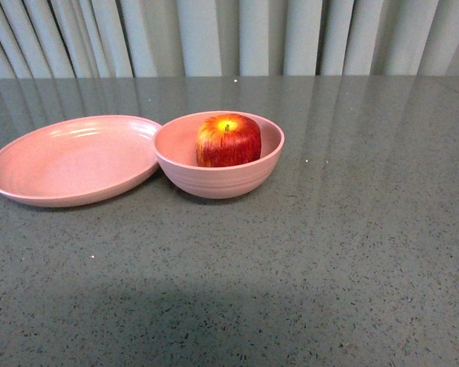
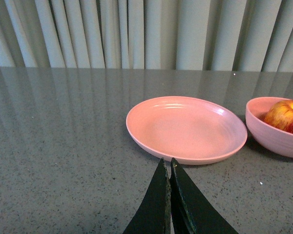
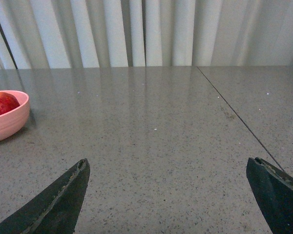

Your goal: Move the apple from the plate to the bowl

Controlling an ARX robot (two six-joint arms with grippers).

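Currently the apple (image 1: 228, 141) sits inside the bowl (image 1: 219, 182), stem dip facing up. The plate (image 1: 73, 159) lies just beside the bowl on the robot's left, its rim touching or nearly touching the bowl wall; it holds nothing. Both rest on the grey speckled table (image 1: 329, 260). The left gripper (image 2: 170, 168) has its fingers pressed together, holding nothing, near the plate's edge. The right gripper (image 3: 168, 168) has its fingers spread wide over bare tabletop, well apart from the bowl.

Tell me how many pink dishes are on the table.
2: the shallow plate on the left, empty, and the bowl right beside it, holding the apple.
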